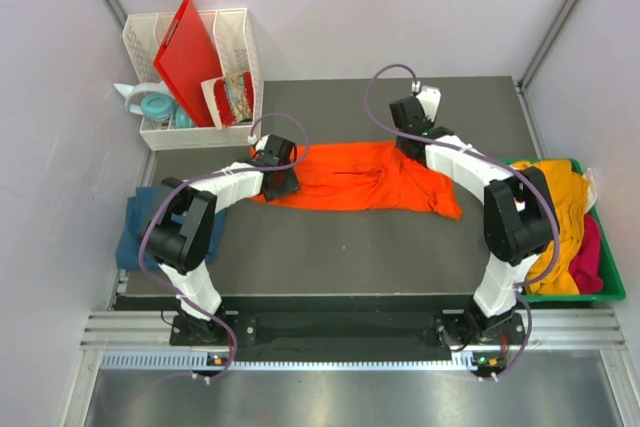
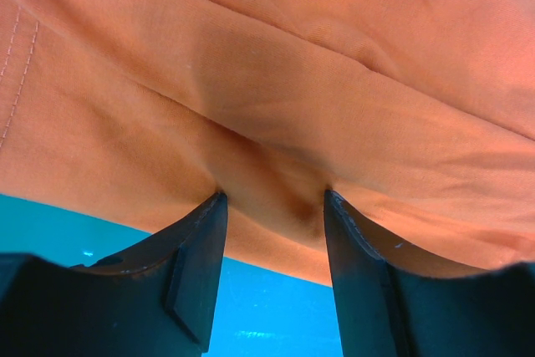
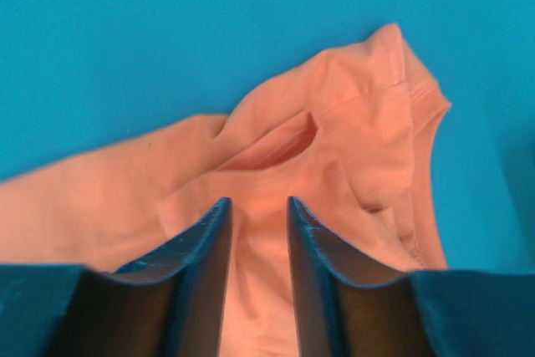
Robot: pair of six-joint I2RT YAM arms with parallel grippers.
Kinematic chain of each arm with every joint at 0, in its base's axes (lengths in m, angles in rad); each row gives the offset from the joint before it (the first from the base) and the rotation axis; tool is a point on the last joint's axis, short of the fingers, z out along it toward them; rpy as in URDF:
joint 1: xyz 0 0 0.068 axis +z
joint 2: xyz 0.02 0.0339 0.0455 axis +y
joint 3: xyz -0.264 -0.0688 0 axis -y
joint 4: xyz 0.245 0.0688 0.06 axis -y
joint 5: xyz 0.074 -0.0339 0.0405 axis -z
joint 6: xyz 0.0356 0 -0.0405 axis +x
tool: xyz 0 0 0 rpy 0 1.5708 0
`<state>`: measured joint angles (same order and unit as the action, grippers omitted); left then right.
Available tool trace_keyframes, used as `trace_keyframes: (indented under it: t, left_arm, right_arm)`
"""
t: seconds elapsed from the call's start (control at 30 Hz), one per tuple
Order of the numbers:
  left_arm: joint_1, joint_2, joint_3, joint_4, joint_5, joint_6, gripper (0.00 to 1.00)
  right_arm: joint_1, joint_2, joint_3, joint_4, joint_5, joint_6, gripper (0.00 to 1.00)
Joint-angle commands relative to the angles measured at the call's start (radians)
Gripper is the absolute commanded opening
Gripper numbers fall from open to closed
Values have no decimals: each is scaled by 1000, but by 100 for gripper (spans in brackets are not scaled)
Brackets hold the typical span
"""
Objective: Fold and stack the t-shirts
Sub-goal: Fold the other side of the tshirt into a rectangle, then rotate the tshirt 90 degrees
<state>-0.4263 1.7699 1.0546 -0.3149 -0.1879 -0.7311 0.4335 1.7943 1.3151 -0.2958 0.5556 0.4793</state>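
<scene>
A bright orange t-shirt (image 1: 360, 182) lies crumpled in a long strip across the middle of the dark table (image 1: 330, 257). My left gripper (image 1: 282, 183) is at the shirt's left end. In the left wrist view the left gripper (image 2: 274, 194) is open, its tips touching the orange cloth (image 2: 292, 81) at its edge. My right gripper (image 1: 408, 137) is over the shirt's far right part. In the right wrist view the right gripper (image 3: 257, 201) holds a pinch of the cloth (image 3: 334, 123), lifted above the table. A dark teal-blue t-shirt (image 1: 135, 227) lies at the table's left edge.
A green bin (image 1: 615, 282) at the right holds a mustard-yellow shirt (image 1: 565, 207) and a pink one (image 1: 592, 252). A white rack (image 1: 240, 37) at the back left holds a red plastic board (image 1: 190, 62) and small items.
</scene>
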Motion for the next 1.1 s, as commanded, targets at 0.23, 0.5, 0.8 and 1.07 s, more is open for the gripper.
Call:
trace_keyframes:
  t: [0.23, 0.5, 0.8, 1.07]
  left_arm:
    - [-8, 66, -48, -70, 38, -14, 55]
    - [-8, 45, -48, -92, 30, -11, 55]
    - [-42, -139, -64, -50, -44, 58, 71]
    - [-52, -225, 1, -89, -162, 70, 75]
  right_arm:
    - [-35, 126, 19, 8, -127, 39, 20]
    - [-49, 280, 197, -144, -237, 38, 36]
    - [-55, -57, 50, 0, -102, -8, 56]
    - [-53, -248, -29, -81, -78, -7, 56]
